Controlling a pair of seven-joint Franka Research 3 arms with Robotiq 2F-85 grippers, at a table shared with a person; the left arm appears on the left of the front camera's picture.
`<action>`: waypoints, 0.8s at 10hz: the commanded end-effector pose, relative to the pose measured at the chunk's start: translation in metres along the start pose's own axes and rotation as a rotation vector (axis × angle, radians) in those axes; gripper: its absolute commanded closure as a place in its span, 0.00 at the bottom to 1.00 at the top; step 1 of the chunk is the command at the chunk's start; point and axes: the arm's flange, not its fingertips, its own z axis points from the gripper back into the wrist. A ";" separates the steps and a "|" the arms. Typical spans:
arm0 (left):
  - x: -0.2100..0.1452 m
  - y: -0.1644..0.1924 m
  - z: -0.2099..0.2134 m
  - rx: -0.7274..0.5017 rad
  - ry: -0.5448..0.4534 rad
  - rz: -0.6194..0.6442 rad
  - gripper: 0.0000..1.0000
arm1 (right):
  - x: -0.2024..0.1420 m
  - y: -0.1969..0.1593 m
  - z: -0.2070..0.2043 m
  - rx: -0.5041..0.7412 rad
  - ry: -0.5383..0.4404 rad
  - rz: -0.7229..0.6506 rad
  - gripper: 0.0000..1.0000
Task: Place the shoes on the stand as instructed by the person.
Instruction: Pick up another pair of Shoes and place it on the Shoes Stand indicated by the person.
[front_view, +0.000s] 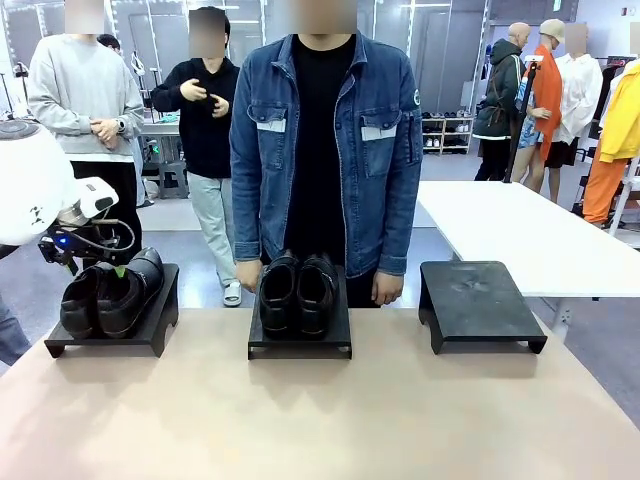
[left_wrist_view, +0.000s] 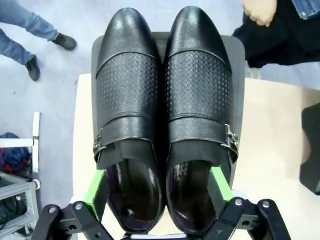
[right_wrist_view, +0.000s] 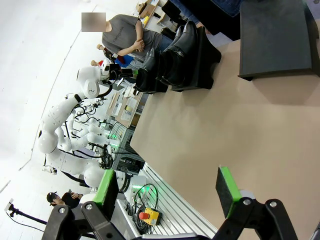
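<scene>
Front view: three black stands sit in a row on the tan table, with one pair of shoes on the left stand, a second pair on the middle stand, and the right stand bare, while the person stands just behind the middle stand. Left wrist view shows the left gripper spread wide, one green pad at the heel opening of each shoe of the buckled pair, gripping nothing. Right wrist view shows the right gripper wide open above the table, holding nothing.
</scene>
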 end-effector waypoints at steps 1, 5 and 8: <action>0.001 0.000 -0.005 -0.009 0.006 -0.007 0.00 | 0.000 0.002 0.001 0.006 -0.004 0.006 0.00; 0.001 0.000 -0.005 -0.009 0.006 -0.007 0.00 | 0.000 0.002 0.001 0.006 -0.004 0.006 0.00; 0.001 0.000 -0.005 -0.009 0.006 -0.007 0.00 | 0.000 0.002 0.001 0.006 -0.004 0.006 0.00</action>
